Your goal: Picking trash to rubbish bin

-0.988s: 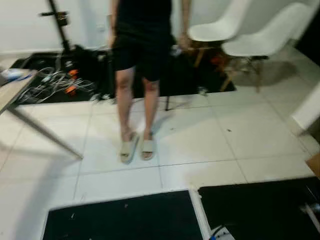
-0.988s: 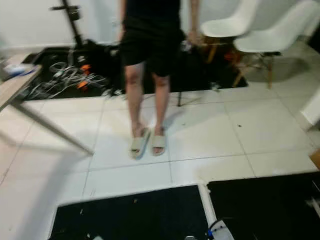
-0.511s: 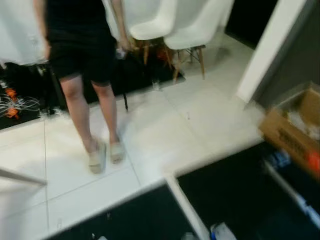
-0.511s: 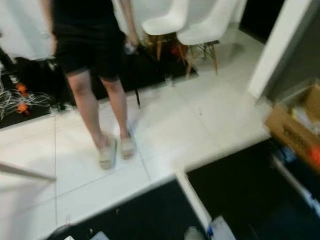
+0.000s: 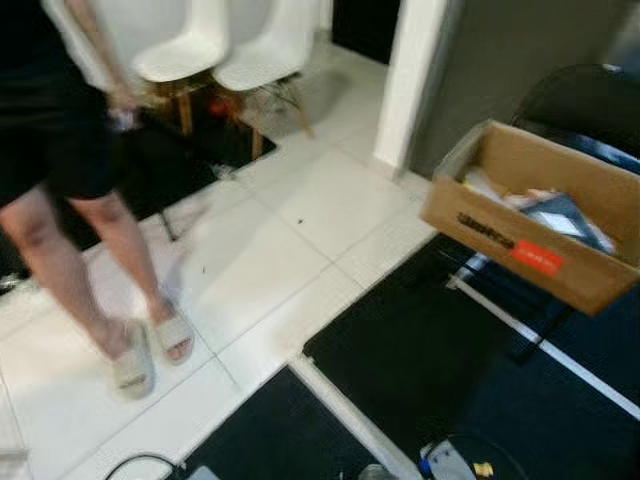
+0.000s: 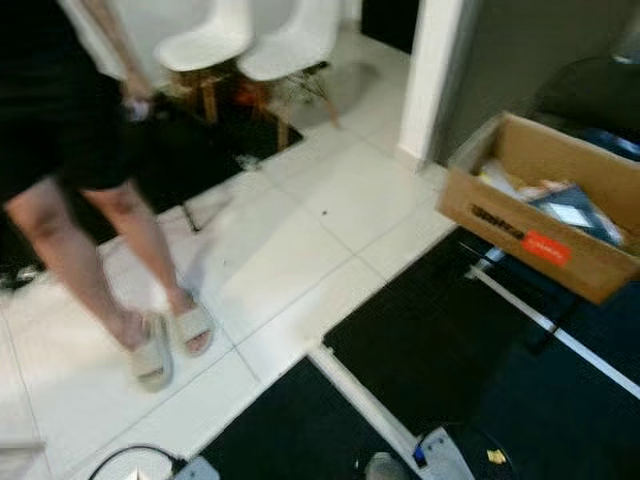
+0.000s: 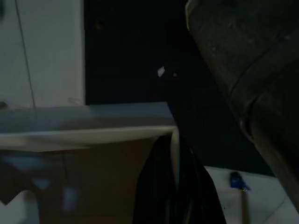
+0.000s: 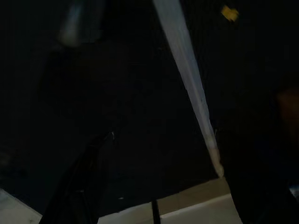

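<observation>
Search and approach stage. A small yellow scrap (image 6: pixel 494 456) lies on the black mat (image 6: pixel 430 340) at the lower right of the head views, close in front of the robot and on its right-hand side; the right wrist view shows a like yellow fleck (image 8: pixel 229 13) on the same dark surface, ahead of the right gripper (image 8: pixel 81 186), which hangs low and idle. Whether this scrap is the trash meant cannot be told. A pale fleck (image 7: pixel 160 71) lies on dark floor ahead of the left gripper (image 7: pixel 175 186), which grips the rim of an open box-like container; the right gripper is not seen holding anything, and how far it stands open cannot be told in the dark wrist views.

Farther out on the right side, well apart from both grippers, an open cardboard box (image 5: pixel 520 215) holds papers and mixed items; it may serve as the bin, though this is a judgement. A white strip (image 5: pixel 545 345) crosses the mat beneath it. A person (image 5: pixel 70 190) in sandals stands on the white tiles (image 5: pixel 280 250) on the left side, with two white chairs (image 5: pixel 225 45) beyond.

Next move, as judged: steady the view, settle on one piece of trash, then lower the right gripper to it.
</observation>
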Controlling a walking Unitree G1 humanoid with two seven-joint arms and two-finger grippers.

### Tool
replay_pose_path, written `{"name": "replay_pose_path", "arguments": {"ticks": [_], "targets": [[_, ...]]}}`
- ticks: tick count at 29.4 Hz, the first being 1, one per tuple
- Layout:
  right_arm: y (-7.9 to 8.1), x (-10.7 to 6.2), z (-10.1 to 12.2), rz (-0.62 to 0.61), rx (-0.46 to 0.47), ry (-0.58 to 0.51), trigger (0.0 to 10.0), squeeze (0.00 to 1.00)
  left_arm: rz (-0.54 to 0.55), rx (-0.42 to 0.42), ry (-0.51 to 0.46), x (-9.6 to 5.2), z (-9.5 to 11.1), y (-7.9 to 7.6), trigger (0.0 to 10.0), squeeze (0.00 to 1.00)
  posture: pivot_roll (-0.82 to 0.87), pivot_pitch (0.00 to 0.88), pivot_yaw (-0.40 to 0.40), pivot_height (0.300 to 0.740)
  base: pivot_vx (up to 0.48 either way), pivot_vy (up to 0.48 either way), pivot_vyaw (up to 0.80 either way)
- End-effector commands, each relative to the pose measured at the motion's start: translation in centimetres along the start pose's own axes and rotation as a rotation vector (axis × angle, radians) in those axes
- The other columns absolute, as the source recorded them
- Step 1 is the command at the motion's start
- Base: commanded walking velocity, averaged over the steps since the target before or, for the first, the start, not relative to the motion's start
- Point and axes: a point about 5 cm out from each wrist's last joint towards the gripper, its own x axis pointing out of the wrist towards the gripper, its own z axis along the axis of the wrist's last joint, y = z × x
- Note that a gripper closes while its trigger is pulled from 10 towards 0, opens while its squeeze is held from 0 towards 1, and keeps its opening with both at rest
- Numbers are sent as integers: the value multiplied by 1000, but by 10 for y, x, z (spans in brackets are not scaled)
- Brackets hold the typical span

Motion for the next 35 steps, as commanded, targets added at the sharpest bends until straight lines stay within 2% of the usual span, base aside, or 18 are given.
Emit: {"name": "replay_pose_path", "arguments": {"ticks": [1,8,17,21,26,35], "targets": [[3,0,-2,9,-2,11,10000,0,0,-18,-9,0,0,-1,10000,0,19,113,68,740,0,0,-800],[5,1,-3,14,-22,11,10000,0,15,18,-12,0,4,0,10000,0,24,60,74,740,0,0,-800],[6,1,-3,12,-29,2,10000,0,19,37,-11,0,3,0,10000,0,20,74,83,740,0,0,-800],[7,1,-3,17,-17,4,10000,0,16,19,0,0,-9,-4,10000,0,16,67,80,740,0,0,-800],[6,1,-2,15,-12,6,10000,0,15,24,3,-1,-12,-3,10000,0,15,75,83,740,0,0,-800],[5,1,-1,16,-4,3,10000,0,19,22,-8,0,-7,-2,10000,0,12,85,88,740,0,0,-800]]}}
